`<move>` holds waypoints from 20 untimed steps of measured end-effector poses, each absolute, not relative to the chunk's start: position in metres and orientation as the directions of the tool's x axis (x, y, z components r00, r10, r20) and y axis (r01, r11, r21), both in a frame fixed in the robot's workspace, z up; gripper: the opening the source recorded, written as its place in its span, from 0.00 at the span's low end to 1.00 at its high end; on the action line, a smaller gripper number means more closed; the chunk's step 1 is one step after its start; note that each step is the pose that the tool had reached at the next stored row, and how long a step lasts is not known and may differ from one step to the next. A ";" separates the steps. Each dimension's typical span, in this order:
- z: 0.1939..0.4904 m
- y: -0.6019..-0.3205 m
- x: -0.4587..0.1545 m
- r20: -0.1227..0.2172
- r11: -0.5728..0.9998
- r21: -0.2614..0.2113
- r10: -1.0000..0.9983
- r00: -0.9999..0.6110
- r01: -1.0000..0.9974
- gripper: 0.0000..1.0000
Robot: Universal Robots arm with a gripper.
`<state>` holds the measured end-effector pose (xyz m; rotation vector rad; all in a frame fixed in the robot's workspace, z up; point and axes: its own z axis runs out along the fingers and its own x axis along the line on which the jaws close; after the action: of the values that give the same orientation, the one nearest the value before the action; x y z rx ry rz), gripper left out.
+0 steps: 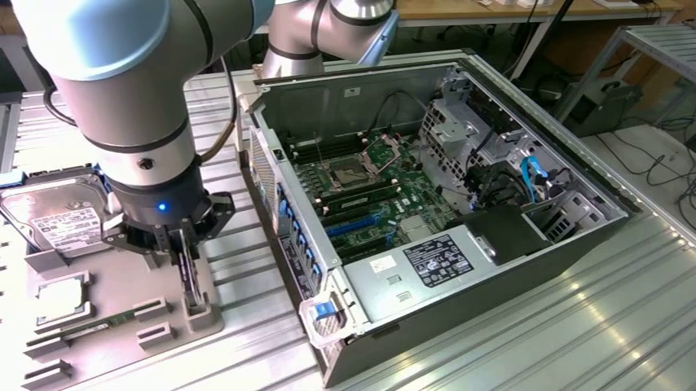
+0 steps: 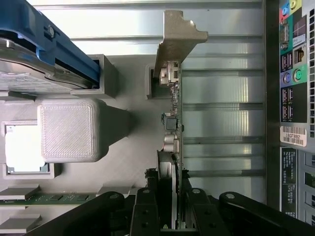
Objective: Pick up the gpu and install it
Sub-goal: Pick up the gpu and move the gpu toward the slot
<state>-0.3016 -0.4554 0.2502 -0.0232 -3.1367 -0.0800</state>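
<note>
One gripper (image 1: 187, 259) clamped on the thin dark gpu card with silver end bracket (image 2: 174, 123).
Card stands on edge, apparently seated in the grey printed fixture tray (image 1: 120, 330), directly below the gripper, faces pinched, long axis along the jaw gap; open black computer case (image 1: 566, 244) sits toward the exterior view's right.

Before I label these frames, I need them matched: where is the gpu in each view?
Exterior view: gpu stands on edge in the grey tray, at the exterior view's lower left, in the gripper.
Wrist view: gpu is edge-on, its silver bracket at the far end.
Shared landmark: the grey tray.
</note>
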 end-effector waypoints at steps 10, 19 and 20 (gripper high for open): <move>0.254 -0.455 -0.302 0.004 0.999 0.051 0.015 -1.000 0.015 0.27; 0.258 -0.455 -0.302 0.004 0.999 0.051 0.015 -1.000 0.015 0.27; 0.258 -0.455 -0.302 0.004 0.999 0.051 0.015 -1.000 0.015 0.27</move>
<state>-0.3017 -0.4554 0.2581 -0.0232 -3.1368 -0.0800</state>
